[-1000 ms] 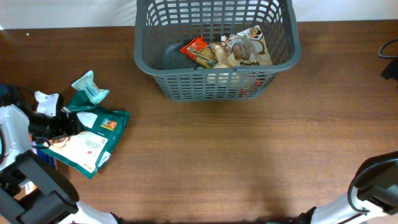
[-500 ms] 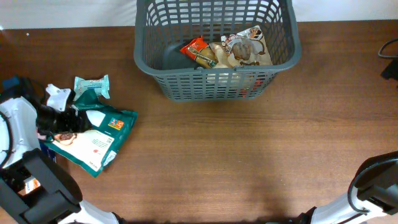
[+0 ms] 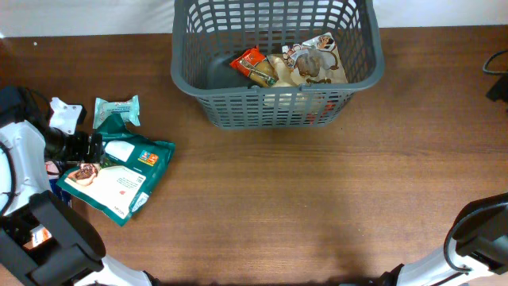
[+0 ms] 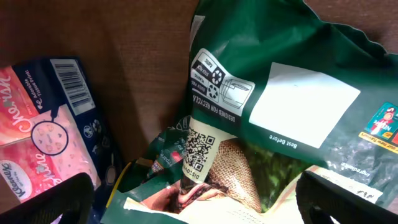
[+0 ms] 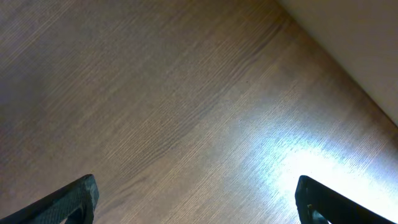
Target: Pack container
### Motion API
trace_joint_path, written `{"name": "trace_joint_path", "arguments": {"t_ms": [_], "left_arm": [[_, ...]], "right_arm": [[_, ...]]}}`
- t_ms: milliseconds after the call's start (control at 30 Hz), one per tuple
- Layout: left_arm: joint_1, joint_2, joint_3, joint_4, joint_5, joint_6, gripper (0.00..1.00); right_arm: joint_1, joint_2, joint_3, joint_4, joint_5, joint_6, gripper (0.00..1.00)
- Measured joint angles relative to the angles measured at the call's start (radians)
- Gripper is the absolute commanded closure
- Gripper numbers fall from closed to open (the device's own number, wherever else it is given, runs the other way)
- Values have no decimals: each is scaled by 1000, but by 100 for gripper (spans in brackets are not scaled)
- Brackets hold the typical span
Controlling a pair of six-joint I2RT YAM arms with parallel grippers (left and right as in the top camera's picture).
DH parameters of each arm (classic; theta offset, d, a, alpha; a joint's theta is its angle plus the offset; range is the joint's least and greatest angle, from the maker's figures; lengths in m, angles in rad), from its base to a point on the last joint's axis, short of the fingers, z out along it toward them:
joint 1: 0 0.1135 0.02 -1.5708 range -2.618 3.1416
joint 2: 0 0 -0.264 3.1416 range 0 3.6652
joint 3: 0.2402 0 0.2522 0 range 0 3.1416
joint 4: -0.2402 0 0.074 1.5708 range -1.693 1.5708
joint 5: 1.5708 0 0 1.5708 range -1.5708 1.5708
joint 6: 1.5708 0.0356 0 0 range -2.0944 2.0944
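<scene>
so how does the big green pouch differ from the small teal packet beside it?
Size: the green pouch is much larger than the teal packet.
Look: the pouch is dark green with white label panels; the packet is pale teal.
Position: the open left hand sits over the pouch's edge; the packet is not under it.
Shared: both lie on the table, outside the container.

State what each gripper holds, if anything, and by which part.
Nothing: the left gripper stands open over the green pouch, the right gripper open over the table.
</scene>
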Motion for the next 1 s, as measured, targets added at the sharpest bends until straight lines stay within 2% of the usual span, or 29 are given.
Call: {"name": "trace_joint_path", "arguments": {"t_ms": [300,1000], "left_arm": [[0,12,1,2,24,18,0],[0,208,12,-3,117,21,0]], "right_arm": [[0,0,0,0,0,0,1],[0,0,0,0,0,0,1]]}}
